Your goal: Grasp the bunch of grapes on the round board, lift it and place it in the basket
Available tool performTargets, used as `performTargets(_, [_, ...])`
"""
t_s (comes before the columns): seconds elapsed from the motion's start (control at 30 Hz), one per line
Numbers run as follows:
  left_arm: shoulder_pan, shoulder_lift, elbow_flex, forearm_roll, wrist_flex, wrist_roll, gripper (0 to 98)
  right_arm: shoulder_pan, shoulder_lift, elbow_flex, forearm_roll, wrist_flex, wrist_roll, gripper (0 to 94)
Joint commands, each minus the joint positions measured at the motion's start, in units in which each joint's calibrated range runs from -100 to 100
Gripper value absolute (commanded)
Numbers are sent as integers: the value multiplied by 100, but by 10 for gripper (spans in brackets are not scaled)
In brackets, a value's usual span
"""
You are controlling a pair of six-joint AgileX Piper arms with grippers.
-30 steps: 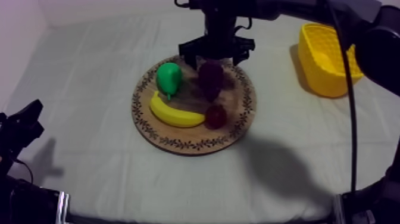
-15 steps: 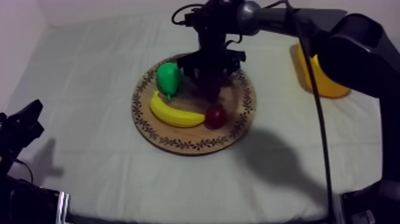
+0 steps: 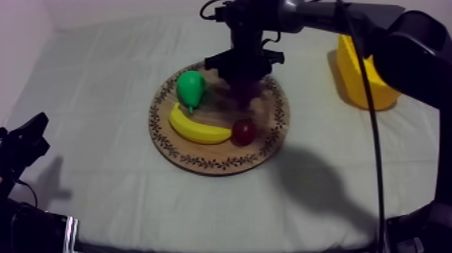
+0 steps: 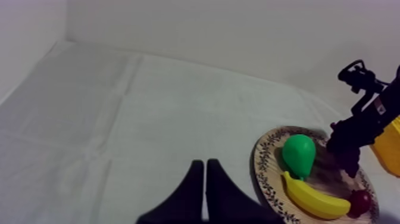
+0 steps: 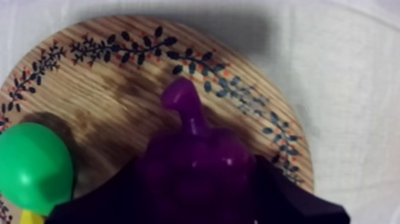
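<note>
The purple bunch of grapes (image 3: 247, 95) (image 5: 190, 149) is at the back of the round wooden board (image 3: 202, 160) (image 5: 119, 71). My right gripper (image 3: 245, 81) (image 5: 199, 176) reaches down from above and is shut on the grapes, one black finger at each side. I cannot tell whether the grapes still touch the board. The yellow basket (image 3: 363, 81) stands at the far right, partly hidden behind my right arm. My left gripper (image 3: 28, 140) (image 4: 205, 190) rests low at the left, shut on nothing.
On the board also lie a green pear (image 3: 190, 87) (image 5: 33, 167), a banana (image 3: 198, 128) and a small red fruit (image 3: 243, 131). Bare cloth stretches between the board and the basket.
My right gripper came down over the grapes and its fingers closed round them, then shifted slightly right and back. The left arm has not moved.
</note>
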Motion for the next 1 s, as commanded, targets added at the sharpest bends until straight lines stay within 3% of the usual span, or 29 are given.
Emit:
performTargets(0.0, [-2, 0, -2, 1, 0, 0, 1, 9, -260, 139, 33, 5, 23, 291])
performTargets(0.47, [-2, 0, -2, 1, 0, 0, 1, 272, -2102, 1155, 213, 82, 266, 319])
performTargets(0.97, [-2, 0, -2, 1, 0, 0, 1, 1422, -3908, 1962, 490, -571, 863, 325])
